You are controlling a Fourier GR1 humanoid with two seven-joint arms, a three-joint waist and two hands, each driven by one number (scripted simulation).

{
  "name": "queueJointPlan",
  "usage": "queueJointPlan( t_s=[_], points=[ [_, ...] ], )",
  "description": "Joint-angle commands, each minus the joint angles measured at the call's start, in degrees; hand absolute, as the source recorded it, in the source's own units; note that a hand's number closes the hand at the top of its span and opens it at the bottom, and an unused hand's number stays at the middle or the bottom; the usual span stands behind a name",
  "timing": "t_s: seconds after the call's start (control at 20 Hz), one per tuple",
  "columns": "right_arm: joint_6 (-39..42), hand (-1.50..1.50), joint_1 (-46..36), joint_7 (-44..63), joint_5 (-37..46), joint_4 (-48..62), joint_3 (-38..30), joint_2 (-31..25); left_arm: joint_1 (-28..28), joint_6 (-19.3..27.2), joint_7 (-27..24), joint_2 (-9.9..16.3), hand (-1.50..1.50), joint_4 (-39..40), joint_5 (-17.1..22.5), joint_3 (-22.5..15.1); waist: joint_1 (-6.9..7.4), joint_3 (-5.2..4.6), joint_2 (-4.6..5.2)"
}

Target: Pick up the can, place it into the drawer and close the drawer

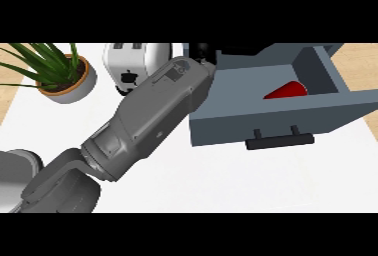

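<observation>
The grey drawer [275, 118] stands pulled open at the upper right, its black handle [280, 141] facing me. Inside it lies the red can [286, 91], tipped on its side against the front wall and partly hidden by that wall. My left forearm [151, 115] runs diagonally from the lower left up to the drawer's back left corner. Only a small black part of my left hand [201, 50] shows there, past the wrist and over the back of the drawer. The hand is apart from the can. My right hand does not show.
A white toaster [135, 61] stands behind the forearm at the top middle. A potted green plant [66, 76] sits at the upper left. The white counter [236, 185] stretches in front of the drawer.
</observation>
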Motion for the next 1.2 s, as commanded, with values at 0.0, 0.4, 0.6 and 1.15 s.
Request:
queueJointPlan(
  t_s=[0.0, 0.4, 0.6, 1.15],
  points=[
    [0.79, -1.5, 1.06, 0.04, -1.19, -1.31, 0.07, 0.73, 1.33, -0.78, -3.82, 0.0, -1.5, 0.73, 1.73, -0.25, -0.14, -0.01, 0.07],
    [3.95, -1.5, -4.86, -8.85, 11.8, -4.41, -2.91, -4.97, 0.05, -0.29, -5.61, 0.0, -1.5, -1.45, 4.76, -0.34, 0.75, -0.05, 0.19],
    [4.18, -1.5, -7.28, -11.27, 18.49, -6.44, 1.58, -2.8, -0.89, -1.48, -7.0, -0.01, -1.5, -1.1, 5.77, 0.36, 2.1, -0.05, 0.06],
    [0.92, -1.5, -19.99, -12.92, 48.96, -2.51, 18.77, -2.53, -2.43, 2.37, -7.4, 0.0, -1.5, -4.81, 7.53, -1.6, 5.2, -0.1, -0.14]
  ],
)
